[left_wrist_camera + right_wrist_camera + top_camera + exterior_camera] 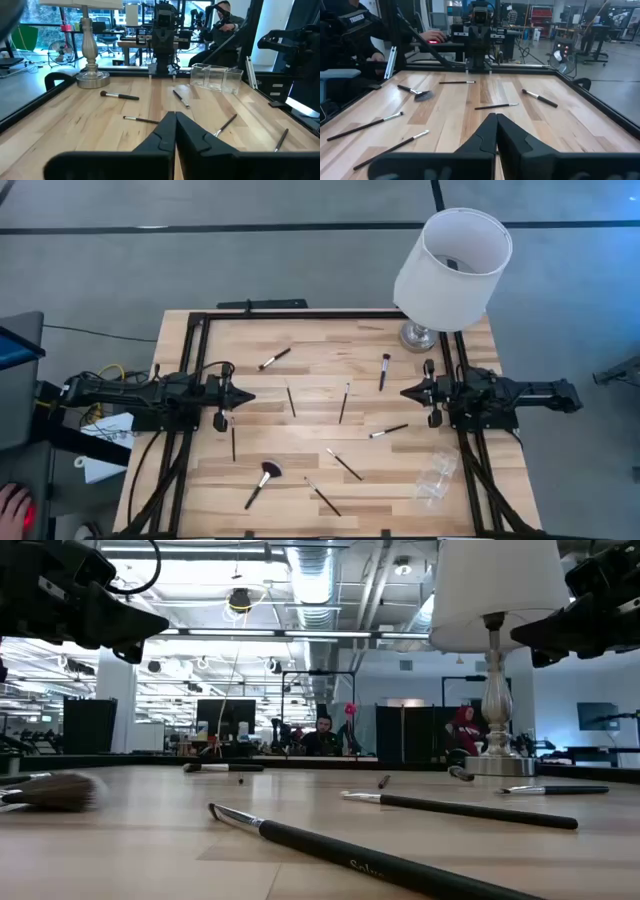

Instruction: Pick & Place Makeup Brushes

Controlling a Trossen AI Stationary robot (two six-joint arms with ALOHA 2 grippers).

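Observation:
Several thin black-handled makeup brushes lie flat and scattered on the wooden table (300,442): one near the far left (274,359), two mid-table (291,401) (344,402), one by the lamp (385,370), one nearer the right arm (388,431). The fluffy fan-headed brush (262,485) lies near the near edge and also shows as the fan-headed brush (50,790) in the low view. My left gripper (248,396) (175,120) hovers shut at the table's left side. My right gripper (404,392) (496,120) hovers shut at the right side. Both face the middle and touch nothing.
A white-shaded lamp (452,265) stands at the far right corner on its metal base (90,77). A clear plastic container (437,475) (216,78) sits near the right near corner. A black frame (200,320) borders the table. A person's hand (12,505) rests off the table's left.

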